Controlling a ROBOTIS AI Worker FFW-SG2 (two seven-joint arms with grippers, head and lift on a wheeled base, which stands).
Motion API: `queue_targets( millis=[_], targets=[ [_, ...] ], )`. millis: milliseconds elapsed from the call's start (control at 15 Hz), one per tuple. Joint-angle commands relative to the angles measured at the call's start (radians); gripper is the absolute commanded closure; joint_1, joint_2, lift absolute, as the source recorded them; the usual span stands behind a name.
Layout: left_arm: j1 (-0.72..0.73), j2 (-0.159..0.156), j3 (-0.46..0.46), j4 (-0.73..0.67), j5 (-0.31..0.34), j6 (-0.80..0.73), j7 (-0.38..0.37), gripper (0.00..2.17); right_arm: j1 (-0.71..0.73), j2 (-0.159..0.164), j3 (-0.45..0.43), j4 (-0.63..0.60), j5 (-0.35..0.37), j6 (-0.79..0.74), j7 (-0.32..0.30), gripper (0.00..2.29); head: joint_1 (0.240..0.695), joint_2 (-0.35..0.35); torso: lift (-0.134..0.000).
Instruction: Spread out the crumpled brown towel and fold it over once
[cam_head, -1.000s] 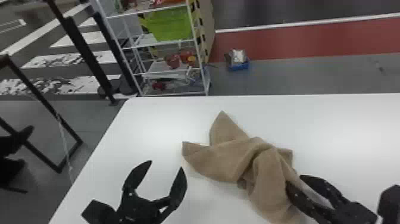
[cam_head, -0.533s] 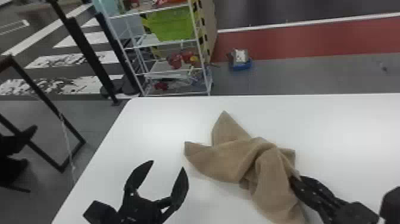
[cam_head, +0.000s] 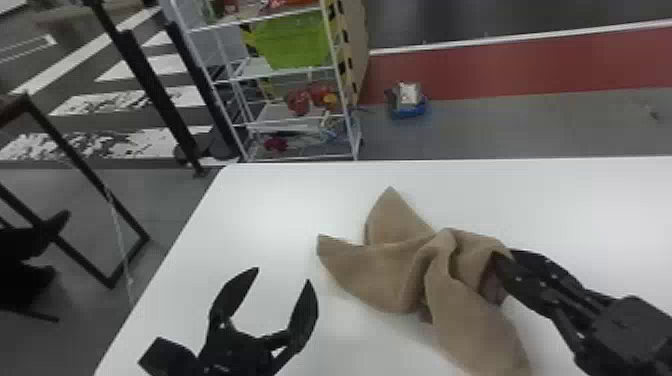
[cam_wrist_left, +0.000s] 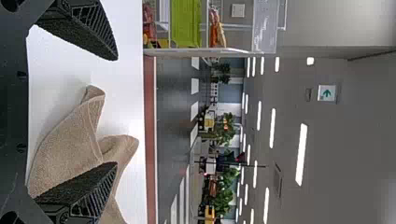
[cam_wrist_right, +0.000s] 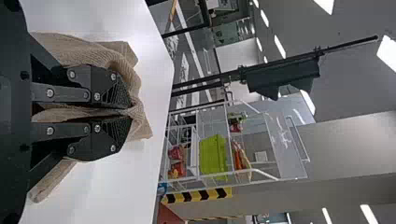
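Observation:
The brown towel (cam_head: 400, 265) lies bunched on the white table, one corner pointing to the far edge and another to the left. At its right side my right gripper (cam_head: 500, 265) is closed on a fold of it; in the right wrist view the right gripper (cam_wrist_right: 122, 112) has cloth pinched between its fingers. Left of the towel, my left gripper (cam_head: 284, 274) stands open with nothing held. In the left wrist view, the left gripper (cam_wrist_left: 116, 112) has its fingers wide apart, and the towel (cam_wrist_left: 70, 144) shows beyond them.
The white table (cam_head: 260, 215) has its left edge beside my left arm. Behind it stand a wire shelf (cam_head: 295, 72) with a green bin (cam_head: 295, 42) and a small blue item (cam_head: 407, 107) on the floor.
My right gripper has shut on the towel's right side, its fingers having been apart a second ago. The left gripper looks about the same, but the towel's right side has been lifted.

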Motion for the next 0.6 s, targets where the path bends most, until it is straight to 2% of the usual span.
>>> queue_targets(
  millis=[0,133,200,533],
  targets=[
    [0.003,-0.004,0.000,-0.010,0.000,0.002,0.000,0.08,-0.015,0.015,-0.007,-0.074,0.039,0.061,0.042,1.02,0.695,0.319,-0.123],
    [0.003,-0.004,0.000,-0.015,0.000,0.005,-0.002,0.08,-0.026,0.015,-0.042,-0.129,0.067,0.083,0.088,1.02,0.695,0.325,-0.123],
    [0.003,-0.004,0.000,-0.025,-0.001,0.017,-0.002,0.08,-0.043,0.015,-0.068,-0.175,0.058,0.162,0.096,1.02,0.695,0.325,-0.123],
    [0.003,-0.004,-0.008,-0.042,-0.003,0.026,-0.018,0.08,-0.150,0.015,-0.116,-0.255,0.053,0.310,0.099,1.02,0.695,0.260,-0.123]
  ],
)
